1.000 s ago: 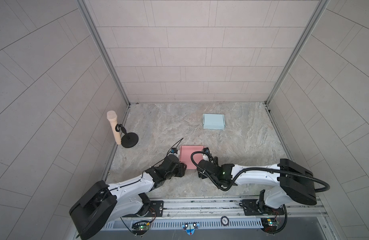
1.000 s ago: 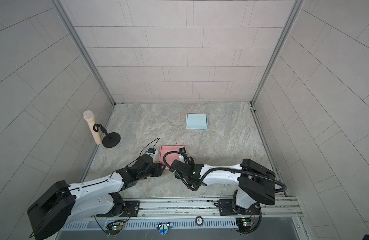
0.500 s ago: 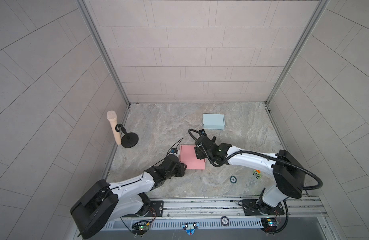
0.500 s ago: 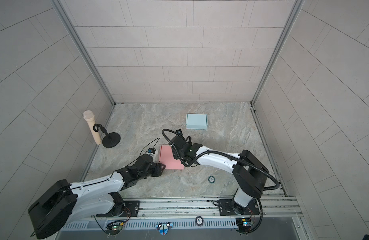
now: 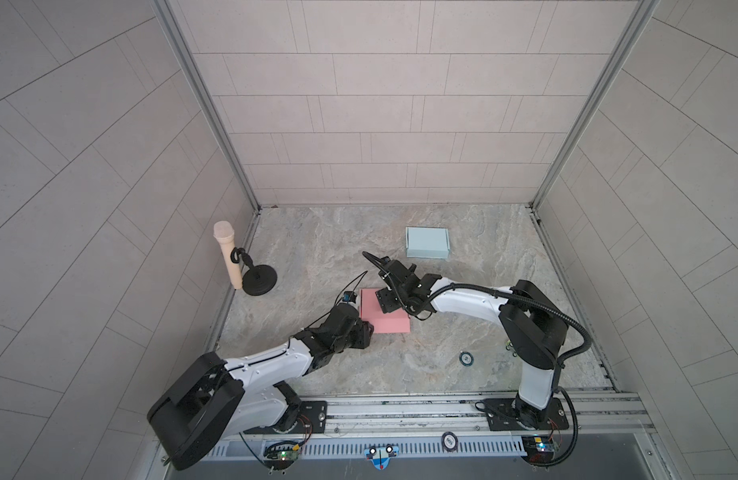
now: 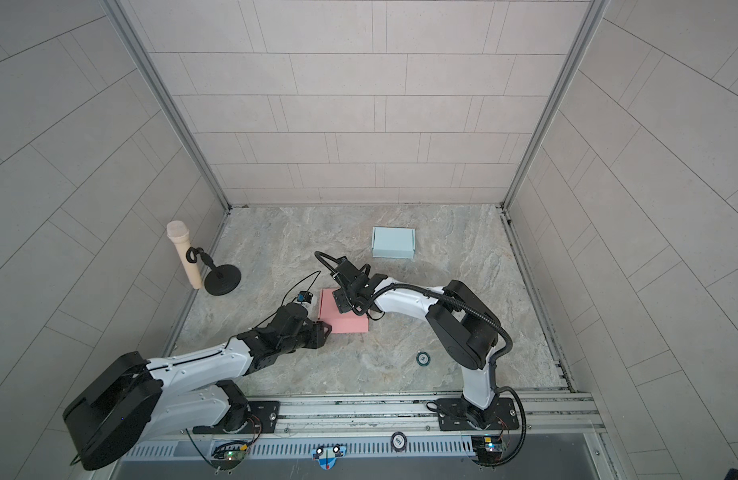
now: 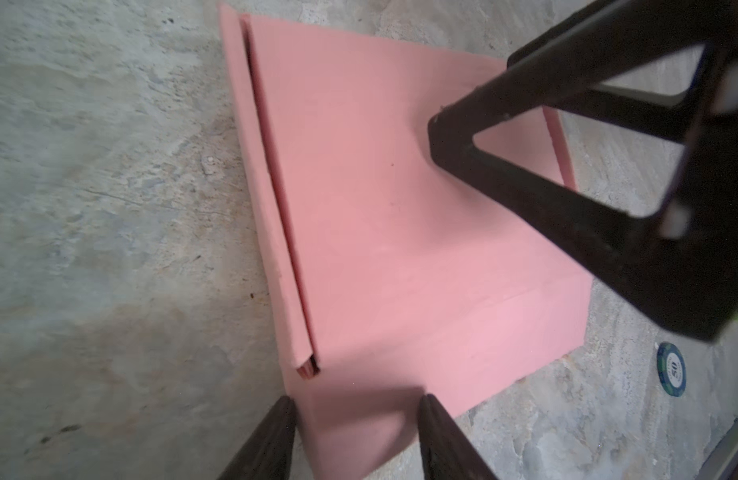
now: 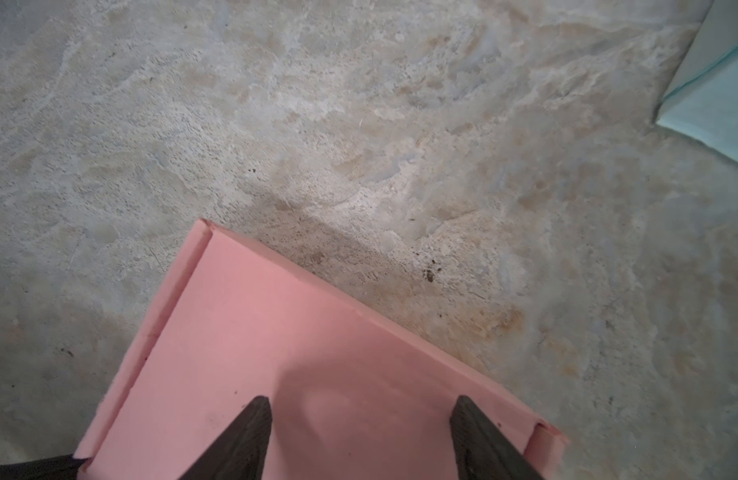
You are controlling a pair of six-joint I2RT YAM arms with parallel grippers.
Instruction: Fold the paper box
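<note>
Left wrist view: the pink box [image 7: 400, 228] lies near the table's [image 7: 110, 208] middle. The left gripper [image 7: 355, 399] is spread over one of its corners. The right gripper [image 8: 359, 401] is spread too, with its tips on the box's top (seemingly pressing). We risk skidding the box or denting it if that push slips.

Even, soft light; perhaps blurred wrist edges

Open table [image 5: 317, 249] between pink box [image 5: 384, 326] and blue box [image 5: 427, 248]; microphone stand [image 5: 257, 278] at left edge, chip [image 5: 466, 358] front-right.

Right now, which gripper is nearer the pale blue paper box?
Right: right gripper over the pink paper box, blue box beyond; left gripper at the pink box's near corner.
</note>
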